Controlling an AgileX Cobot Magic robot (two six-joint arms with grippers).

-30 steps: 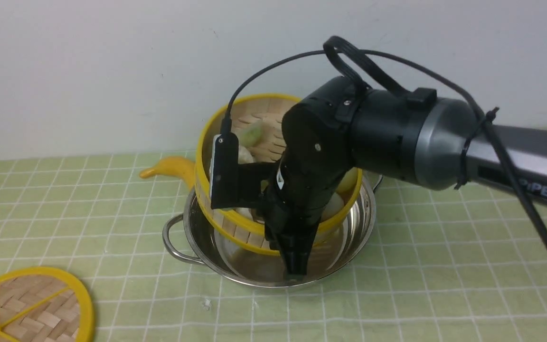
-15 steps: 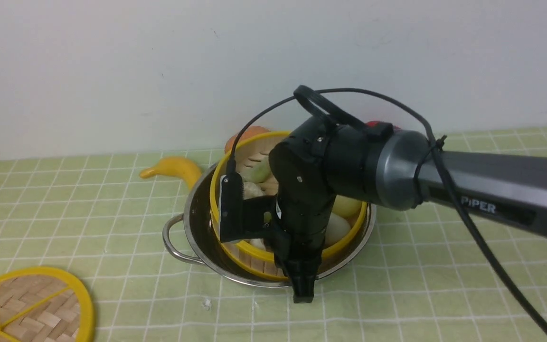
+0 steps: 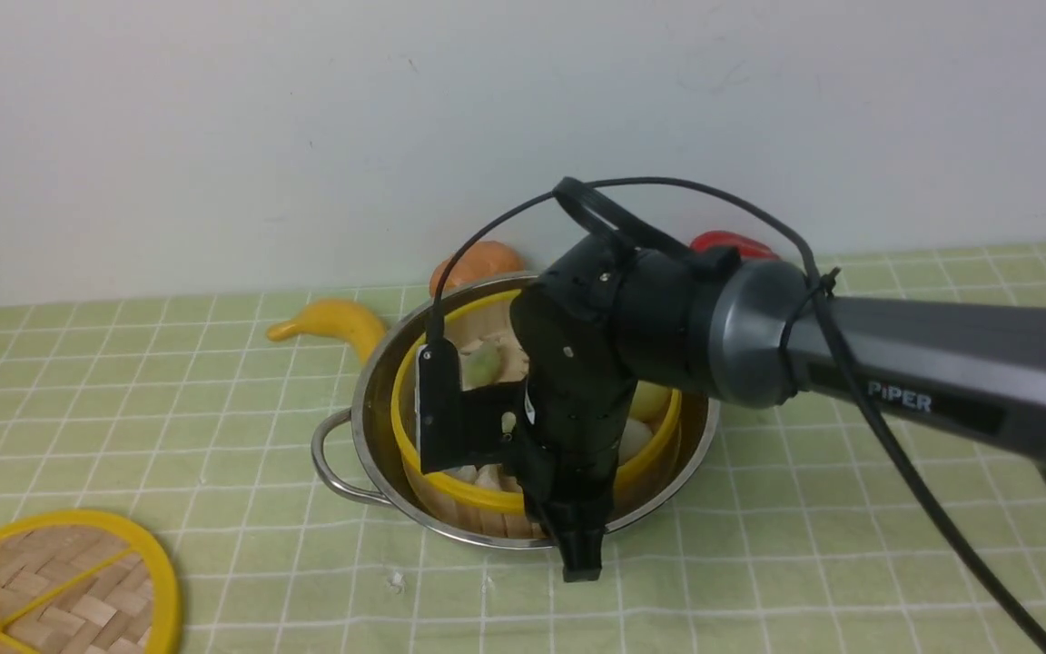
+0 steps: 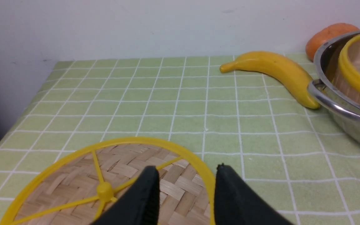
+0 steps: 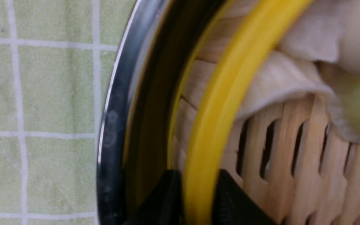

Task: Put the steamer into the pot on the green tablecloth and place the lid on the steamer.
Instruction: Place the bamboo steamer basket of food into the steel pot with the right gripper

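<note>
Label PiPER (image 3: pixel 895 396) on R arm (image 3: pixel 986 359); R fingers (image 5: pixel 164 201) opening around steamer (image 5: pixel 220 118) rim; L fingers (image 4: pixel 145 193) apart, empty.

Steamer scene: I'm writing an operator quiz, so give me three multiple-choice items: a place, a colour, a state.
1. Where does the lid lie? A) on the steamer B) on the green tablecloth C) on a shelf
2. What colour is the steamer's rim? A) yellow B) red C) white
3. How is the right gripper? A) open in the air B) shut on the lid C) opening around the steamer's rim
Answers: 1 B, it lies flat on the cloth at the front left. 2 A, the band is plainly yellow. 3 C, its fingers are letting go of the rim.
</note>
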